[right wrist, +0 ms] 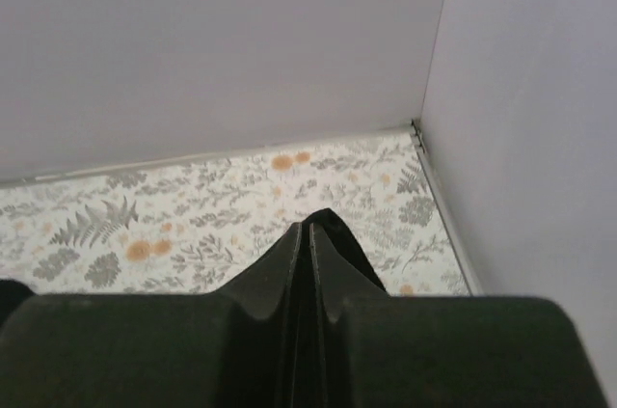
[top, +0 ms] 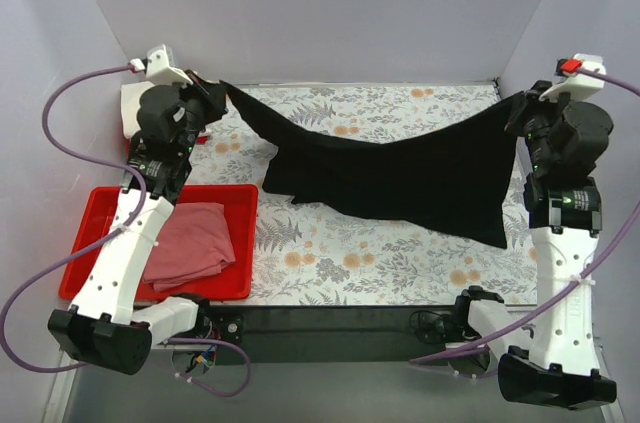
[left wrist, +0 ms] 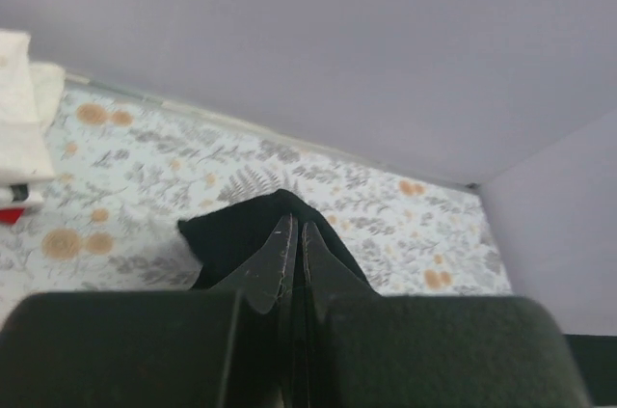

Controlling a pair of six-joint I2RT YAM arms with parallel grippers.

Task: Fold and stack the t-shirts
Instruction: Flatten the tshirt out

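The black t-shirt (top: 400, 178) hangs stretched between both grippers above the floral table, its middle sagging onto the cloth. My left gripper (top: 218, 93) is shut on its left corner at the far left; black cloth (left wrist: 241, 230) pokes past the closed fingertips (left wrist: 285, 234). My right gripper (top: 520, 108) is shut on its right corner at the far right; a black fold (right wrist: 337, 234) shows beyond the fingertips (right wrist: 301, 239). The pink t-shirt (top: 190, 241) lies crumpled in the red tray (top: 85, 223). The cream-white t-shirt (top: 130, 103) sits folded at the far left, behind the left arm, also in the left wrist view (left wrist: 24, 109).
The floral tablecloth (top: 350, 253) covers the table. Grey walls enclose the back and both sides. A wall corner (right wrist: 416, 123) is close to the right gripper. A black strip (top: 340, 321) runs along the near edge between the arm bases.
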